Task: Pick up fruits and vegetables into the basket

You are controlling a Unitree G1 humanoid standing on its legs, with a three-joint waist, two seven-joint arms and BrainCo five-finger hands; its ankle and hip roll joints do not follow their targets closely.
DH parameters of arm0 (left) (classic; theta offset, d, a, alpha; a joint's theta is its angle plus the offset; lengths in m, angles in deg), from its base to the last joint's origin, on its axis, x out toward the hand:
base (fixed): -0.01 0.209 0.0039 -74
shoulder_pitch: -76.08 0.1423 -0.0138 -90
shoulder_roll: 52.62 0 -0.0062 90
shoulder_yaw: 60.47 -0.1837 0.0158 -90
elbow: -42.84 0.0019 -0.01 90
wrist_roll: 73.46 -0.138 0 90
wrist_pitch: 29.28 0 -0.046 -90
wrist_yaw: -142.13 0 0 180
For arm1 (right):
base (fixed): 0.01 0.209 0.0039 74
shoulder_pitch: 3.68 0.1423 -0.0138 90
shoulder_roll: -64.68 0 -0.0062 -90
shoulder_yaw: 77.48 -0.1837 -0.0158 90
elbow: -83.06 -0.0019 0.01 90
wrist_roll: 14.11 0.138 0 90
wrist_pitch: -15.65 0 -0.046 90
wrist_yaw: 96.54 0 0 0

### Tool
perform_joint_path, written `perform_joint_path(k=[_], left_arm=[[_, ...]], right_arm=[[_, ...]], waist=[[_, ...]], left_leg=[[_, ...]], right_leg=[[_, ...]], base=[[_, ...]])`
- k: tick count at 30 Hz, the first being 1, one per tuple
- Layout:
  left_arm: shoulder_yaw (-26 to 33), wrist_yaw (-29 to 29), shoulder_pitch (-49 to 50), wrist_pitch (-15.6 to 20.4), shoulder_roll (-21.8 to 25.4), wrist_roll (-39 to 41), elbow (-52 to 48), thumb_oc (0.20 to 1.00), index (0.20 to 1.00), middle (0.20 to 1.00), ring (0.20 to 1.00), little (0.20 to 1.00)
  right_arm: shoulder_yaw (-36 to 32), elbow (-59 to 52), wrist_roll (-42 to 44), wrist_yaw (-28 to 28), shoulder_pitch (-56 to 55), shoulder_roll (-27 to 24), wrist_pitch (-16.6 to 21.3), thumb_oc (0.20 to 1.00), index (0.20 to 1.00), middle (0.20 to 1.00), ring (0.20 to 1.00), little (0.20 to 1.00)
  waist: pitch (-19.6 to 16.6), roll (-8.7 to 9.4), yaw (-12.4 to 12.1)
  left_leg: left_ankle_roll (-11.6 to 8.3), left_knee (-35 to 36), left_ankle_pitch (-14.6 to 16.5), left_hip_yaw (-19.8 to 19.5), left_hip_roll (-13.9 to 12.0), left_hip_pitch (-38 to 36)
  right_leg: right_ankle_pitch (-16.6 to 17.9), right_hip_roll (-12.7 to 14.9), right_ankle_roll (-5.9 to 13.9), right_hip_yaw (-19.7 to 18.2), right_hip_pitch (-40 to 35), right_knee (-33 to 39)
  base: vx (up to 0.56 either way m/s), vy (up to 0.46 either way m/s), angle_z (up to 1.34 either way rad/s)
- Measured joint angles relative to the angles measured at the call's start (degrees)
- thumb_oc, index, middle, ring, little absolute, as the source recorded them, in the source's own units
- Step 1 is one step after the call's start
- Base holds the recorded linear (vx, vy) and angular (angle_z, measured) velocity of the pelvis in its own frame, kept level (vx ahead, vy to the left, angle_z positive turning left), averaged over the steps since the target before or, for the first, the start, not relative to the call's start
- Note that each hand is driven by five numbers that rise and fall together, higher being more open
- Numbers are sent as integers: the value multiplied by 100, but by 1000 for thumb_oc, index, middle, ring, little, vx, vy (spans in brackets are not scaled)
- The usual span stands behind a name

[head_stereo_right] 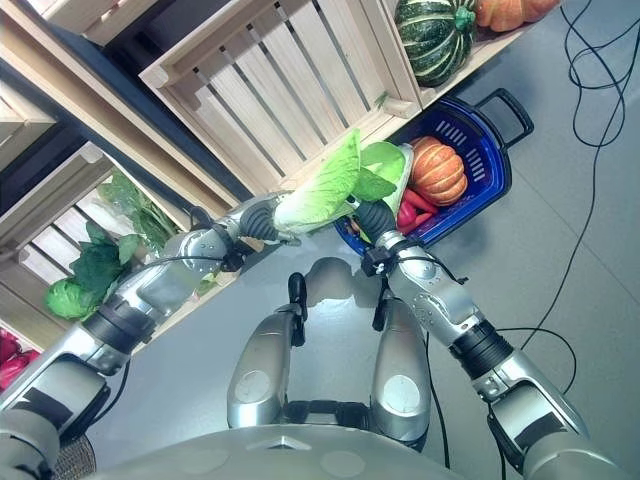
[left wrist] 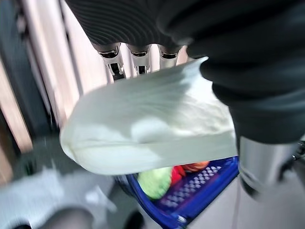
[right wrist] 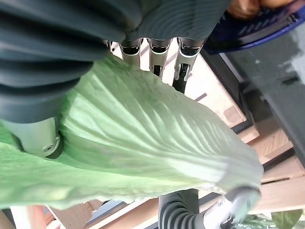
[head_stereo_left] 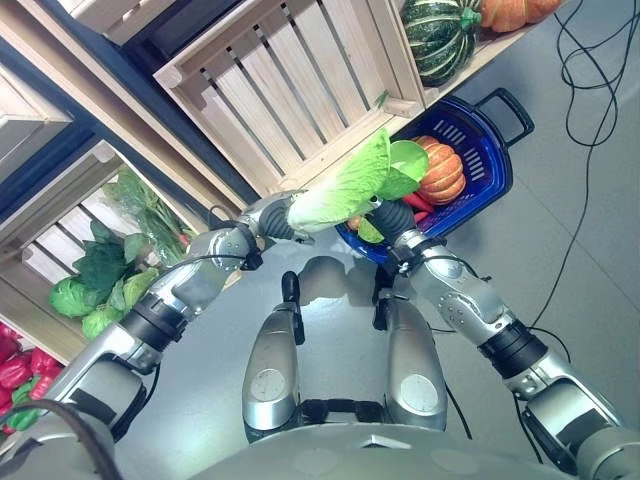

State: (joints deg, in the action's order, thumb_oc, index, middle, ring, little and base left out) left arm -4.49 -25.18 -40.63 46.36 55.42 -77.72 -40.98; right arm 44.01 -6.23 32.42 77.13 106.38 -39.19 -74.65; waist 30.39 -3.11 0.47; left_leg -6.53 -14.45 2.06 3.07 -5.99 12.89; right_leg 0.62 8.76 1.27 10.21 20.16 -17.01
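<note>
Carrying a napa cabbage [head_stereo_left: 335, 195] toward the blue basket [head_stereo_left: 490, 165].
Left hand [head_stereo_left: 272, 216] is opening to let go of its pale stem, right hand [head_stereo_left: 392, 218] clasps its leafy end, the long load just beside the basket's near rim.

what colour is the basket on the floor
Blue basket with a black handle, clearest in the left eye view.

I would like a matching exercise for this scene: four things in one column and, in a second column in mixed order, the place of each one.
Things:
1. napa cabbage
2. orange pumpkin
3. striped green squash
4. blue basket

Places:
A. on the wooden shelf
B. on the floor beside the empty crate
C. between the left hand and right hand
D. inside the basket

Pairs: 1-C, 2-D, 3-A, 4-B
</note>
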Motion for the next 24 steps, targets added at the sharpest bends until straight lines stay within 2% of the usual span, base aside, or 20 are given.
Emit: perform_joint_path(k=[2,4,6,8,10,13,24], left_arm=[[-4,16,188,-76,-87,459,176,1000,1000,1000,1000,1000],[-2,25,467,-82,-231,803,608,1000,1000,1000,1000,1000],[-43,87,722,-224,-364,1012,1066,1000,1000,1000,1000,1000],[-14,50,1218,-391,-765,1457,2030,1000,1000,1000,1000,1000],[209,-103,1568,-270,-945,1567,2249,1000,1000,1000,1000,1000],[396,-129,1525,-92,-1043,1611,2529,1000,1000,1000,1000,1000],[612,-388,1350,616,-1091,1554,2849,1000,1000,1000,1000,1000]], right_arm=[[-63,-32,-51,85,-104,-146,25,200,200,200,200,200],[-461,-165,-62,153,-399,-110,177,200,200,200,200,200],[-720,-266,-69,148,-493,-88,423,200,200,200,200,200],[-1433,-631,-131,28,-577,-22,916,200,200,200,200,200],[-2067,-841,-250,-108,-562,-54,1269,200,200,200,200,200],[-2569,-847,-295,-348,-418,-205,1508,200,200,200,200,200],[-2686,-105,-491,-1082,-324,-432,1594,200,200,200,200,200]], waist=[[2,-3,34],[4,-7,95],[13,-4,178],[23,-14,286],[24,-13,280],[28,-4,286],[41,10,268]], left_leg=[[1,-3,1,55,-5,84],[1,-2,1,114,-15,143],[9,-1,7,140,-18,163],[21,-4,14,215,-22,236],[26,-12,10,248,-30,353],[40,-97,29,261,-69,547],[-10,-529,59,235,-129,1596]], right_leg=[[11,-7,1,-15,109,-5],[17,-8,-5,-23,183,-4],[41,-12,-5,-34,216,-3],[48,-9,3,-72,316,-8],[55,-14,-6,-91,464,-32],[35,-39,13,-99,634,-66],[-40,-23,-122,-126,1707,-591]], base=[[-27,-14,-8],[-38,-22,-7],[-42,-25,-7],[-46,-38,-9],[-54,-56,-4],[-40,-70,-4],[21,-68,1]])
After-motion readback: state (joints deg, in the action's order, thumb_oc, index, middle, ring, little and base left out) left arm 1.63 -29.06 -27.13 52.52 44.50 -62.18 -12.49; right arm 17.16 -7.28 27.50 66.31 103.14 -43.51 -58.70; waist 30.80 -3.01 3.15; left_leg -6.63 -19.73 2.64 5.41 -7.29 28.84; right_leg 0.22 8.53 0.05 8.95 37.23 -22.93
